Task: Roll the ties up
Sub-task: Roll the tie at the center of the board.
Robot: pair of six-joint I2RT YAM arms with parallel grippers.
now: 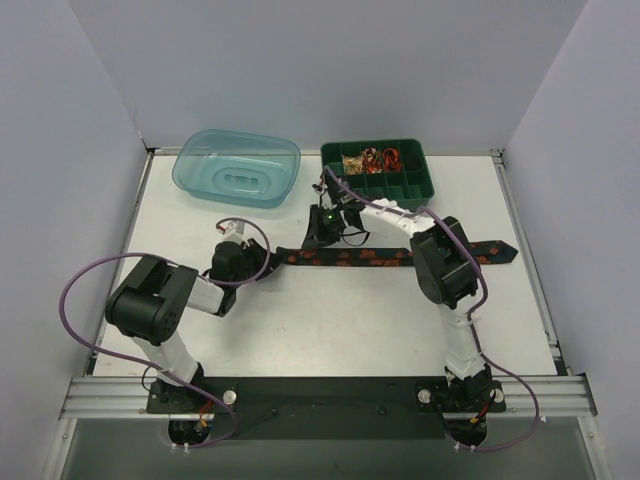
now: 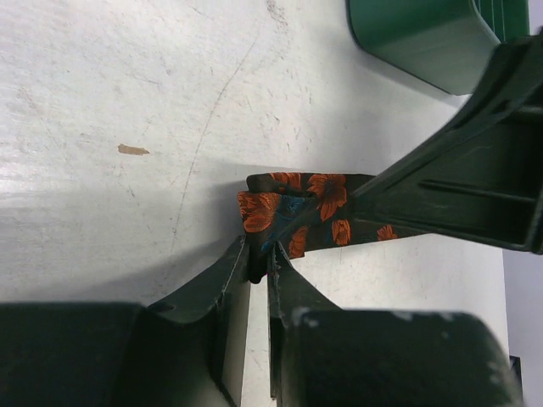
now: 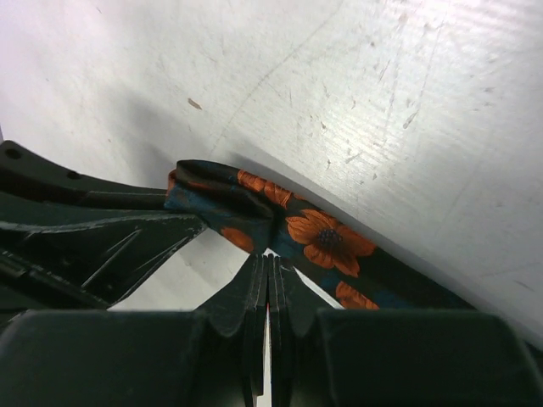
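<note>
One tie [image 1: 380,257], black with orange flowers, lies stretched across the table, its pointed end at the right. Its left end is folded over on itself. My left gripper [image 1: 268,262] is shut on that folded end; in the left wrist view the fingertips [image 2: 259,264] pinch the fabric [image 2: 297,208]. My right gripper [image 1: 312,243] comes in from behind, right beside the left one. In the right wrist view it is shut [image 3: 269,259] with its tips on the edge of the tie [image 3: 327,237] next to the fold. The tie's very end is hidden under the grippers in the top view.
A green compartment tray [image 1: 420,185] stands at the back, with rolled fabric in its rear cells; its corner shows in the left wrist view [image 2: 416,34]. A teal plastic tub [image 1: 237,167] sits at the back left. Purple cables loop around both arms.
</note>
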